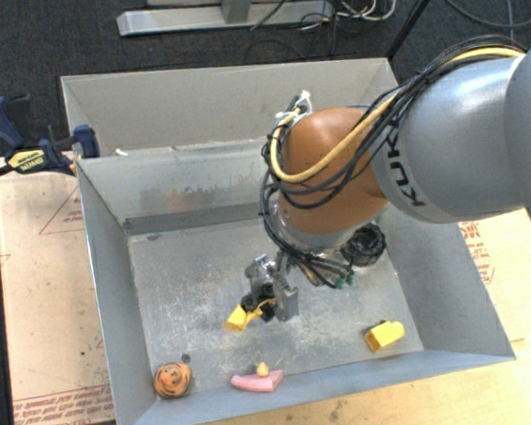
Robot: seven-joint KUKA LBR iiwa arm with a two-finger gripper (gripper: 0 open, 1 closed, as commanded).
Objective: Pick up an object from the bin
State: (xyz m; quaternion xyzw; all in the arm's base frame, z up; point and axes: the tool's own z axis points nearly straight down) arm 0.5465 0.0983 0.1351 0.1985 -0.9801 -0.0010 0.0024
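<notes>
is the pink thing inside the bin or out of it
Inside: the pink piece lies on the bin floor by the front wall.

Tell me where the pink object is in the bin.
In the camera view the pink object lies by the lower wall of the bin, left of the middle, between the orange ball on its left and the yellow block farther right.

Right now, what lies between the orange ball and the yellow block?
A pink piece, apart from both and nearer the ball; the camera view shows it.
</notes>
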